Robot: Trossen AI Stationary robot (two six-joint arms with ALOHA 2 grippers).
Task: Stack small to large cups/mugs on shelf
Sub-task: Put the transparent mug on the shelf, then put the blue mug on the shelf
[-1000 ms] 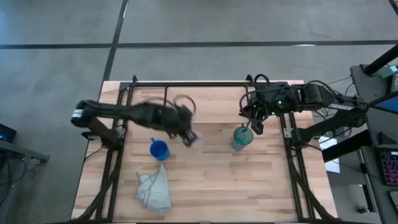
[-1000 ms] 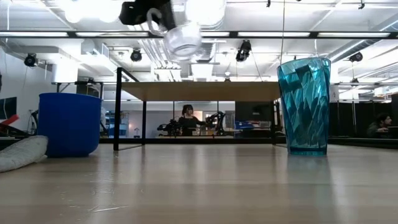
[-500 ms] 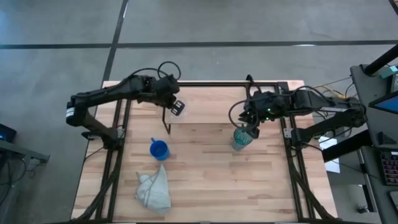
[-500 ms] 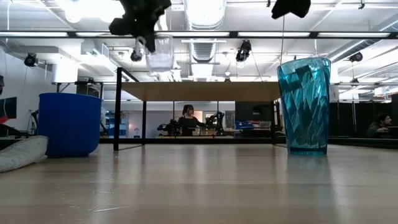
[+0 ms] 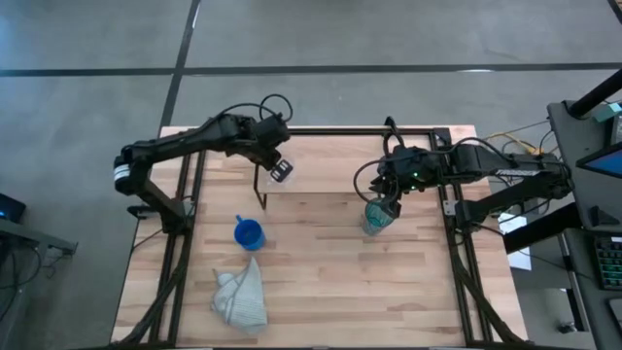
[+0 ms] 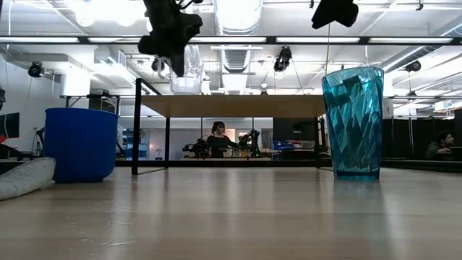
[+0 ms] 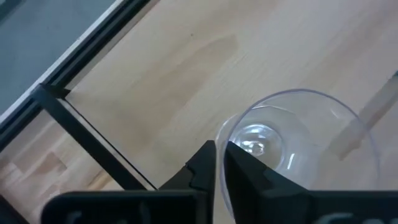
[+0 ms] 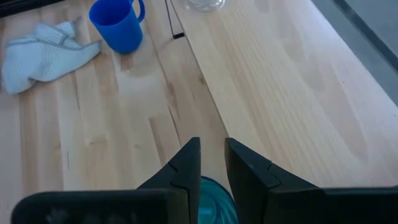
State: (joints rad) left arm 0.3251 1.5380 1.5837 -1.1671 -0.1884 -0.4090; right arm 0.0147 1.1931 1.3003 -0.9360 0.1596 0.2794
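My left gripper (image 5: 275,167) is shut on the small clear glass cup (image 6: 186,74) and holds it just above the left end of the shelf's wooden top (image 6: 238,106). My right gripper (image 5: 389,199) hovers above the teal see-through cup (image 6: 352,123), its fingers a little apart and clear of the rim (image 8: 214,188). The teal cup stands upright on the table in front of the shelf's right end. The blue mug (image 5: 249,233) stands upright on the table at the near left. My left gripper pinches the glass cup's rim (image 7: 219,144), one finger inside the cup and one outside. The fingers come from above, pointing down. The cup hangs upright below them, its base close over the shelf top; whether it touches the wood, I cannot tell.
A pale crumpled cloth (image 5: 241,297) lies near the table's front left, beside the blue mug. The shelf's black leg (image 5: 262,199) stands between the mug and the glass cup. Black frame rails run along the table's left, right and far sides. A person sits in the room far behind.
My left gripper has carried the glass cup from over the table's middle toward the far edge, to the shelf's left end, and has lowered it; the cup has turned from tilted to upright. My right gripper has moved in over the teal cup.
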